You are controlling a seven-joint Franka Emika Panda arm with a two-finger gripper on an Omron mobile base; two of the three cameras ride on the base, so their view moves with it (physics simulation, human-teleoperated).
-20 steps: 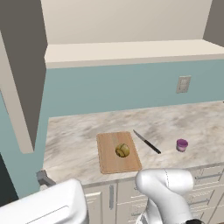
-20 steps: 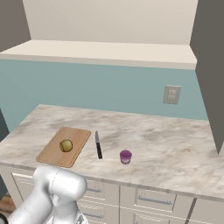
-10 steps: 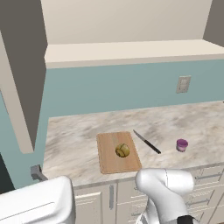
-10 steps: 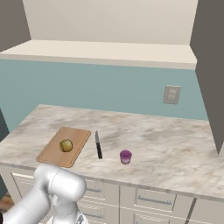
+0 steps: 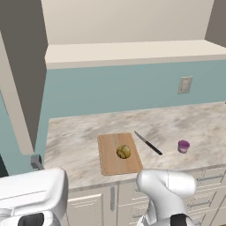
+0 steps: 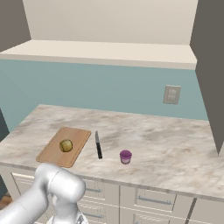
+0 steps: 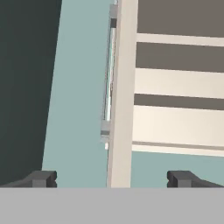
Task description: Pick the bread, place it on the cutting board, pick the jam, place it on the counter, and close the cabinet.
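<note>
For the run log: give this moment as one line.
bread on cutting board | jam on counter | cabinet door open | gripper open, facing door edge

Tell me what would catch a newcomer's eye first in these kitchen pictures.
Probably the bread sitting on the cutting board on the counter, with a knife and the jam to its right. Above, the cabinet stands open, and in the hand view the open gripper faces its door edge.

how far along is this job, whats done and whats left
Bread sits on the board and the jam stands on the counter, so both placings look done. In hand: the open fingers face the edge of the open cabinet door beside its handle. Left: closing the cabinet.
</note>
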